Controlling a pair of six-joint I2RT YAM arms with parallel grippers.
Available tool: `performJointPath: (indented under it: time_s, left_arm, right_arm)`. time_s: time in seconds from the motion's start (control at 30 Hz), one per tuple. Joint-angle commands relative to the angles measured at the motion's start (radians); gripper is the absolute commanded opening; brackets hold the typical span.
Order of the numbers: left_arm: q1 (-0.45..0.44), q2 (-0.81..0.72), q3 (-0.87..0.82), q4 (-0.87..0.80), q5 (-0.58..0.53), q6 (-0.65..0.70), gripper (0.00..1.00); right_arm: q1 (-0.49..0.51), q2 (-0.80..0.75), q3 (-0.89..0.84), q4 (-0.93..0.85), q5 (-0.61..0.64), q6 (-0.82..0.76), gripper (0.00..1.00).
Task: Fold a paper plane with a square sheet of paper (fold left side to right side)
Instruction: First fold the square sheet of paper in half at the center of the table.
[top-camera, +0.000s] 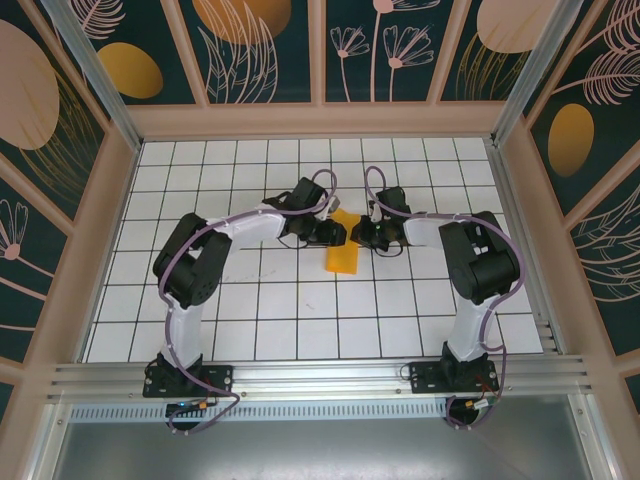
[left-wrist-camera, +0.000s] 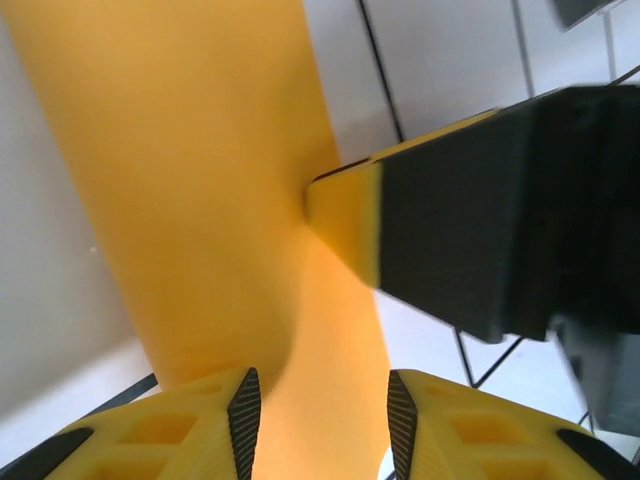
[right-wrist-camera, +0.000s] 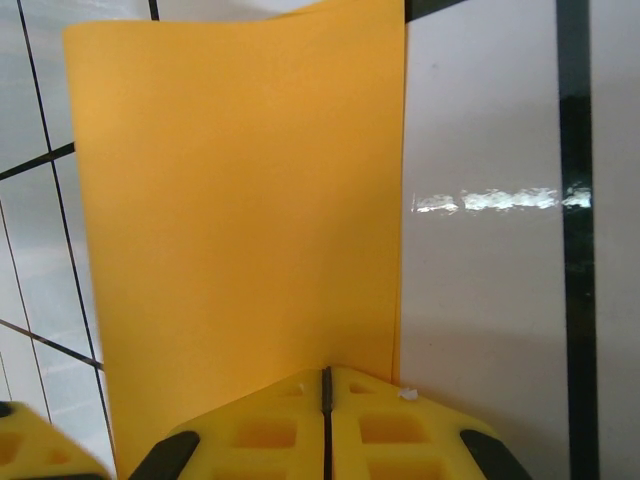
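The orange-yellow sheet of paper (top-camera: 343, 255) lies at the table's centre as a narrow folded strip about one tile wide, between the two grippers. My left gripper (top-camera: 334, 233) hovers low over it with its jaws apart (left-wrist-camera: 322, 385). The paper (left-wrist-camera: 200, 180) bulges up and runs between the dark pads (left-wrist-camera: 244, 420). My right gripper (top-camera: 364, 236) is shut, its tip (right-wrist-camera: 325, 372) resting on the paper (right-wrist-camera: 240, 200) close to the strip's right edge. Seen from the left wrist, its yellow fingertip (left-wrist-camera: 345, 215) touches the sheet. No dart-shaped paper plane is in view.
The white gridded table (top-camera: 260, 300) is bounded by wooden walls (top-camera: 105, 230) on three sides. An aluminium rail (top-camera: 320, 375) with both arm bases runs along the near edge. Both arms' elbows (top-camera: 190, 265) (top-camera: 480, 255) fold out to the sides.
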Motion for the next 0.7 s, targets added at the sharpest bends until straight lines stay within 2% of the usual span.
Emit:
performJointPath:
  time_s: [0.0,0.23,0.37,0.53,0.67]
  left_arm:
    - [-0.002,0.03,-0.029,0.007,-0.013,0.007,0.4]
    - [-0.001,0.045,-0.095,0.028,-0.032,0.01,0.37]
    - [-0.002,0.053,-0.12,0.044,-0.023,0.004,0.37]
    - [-0.002,0.059,-0.132,0.043,-0.034,0.005,0.36]
    - [-0.001,0.062,-0.131,0.043,-0.034,0.006,0.35]
  right_arm:
    - [0.006,0.036,-0.029,-0.072,0.045,-0.028,0.1]
    - [0.006,0.019,-0.032,-0.062,0.034,-0.041,0.1]
    - [-0.008,-0.032,-0.04,0.002,-0.048,-0.054,0.1]
    - [-0.013,-0.104,-0.021,0.005,-0.089,-0.07,0.1]
    - [-0.007,-0.088,0.0,0.054,-0.169,-0.04,0.09]
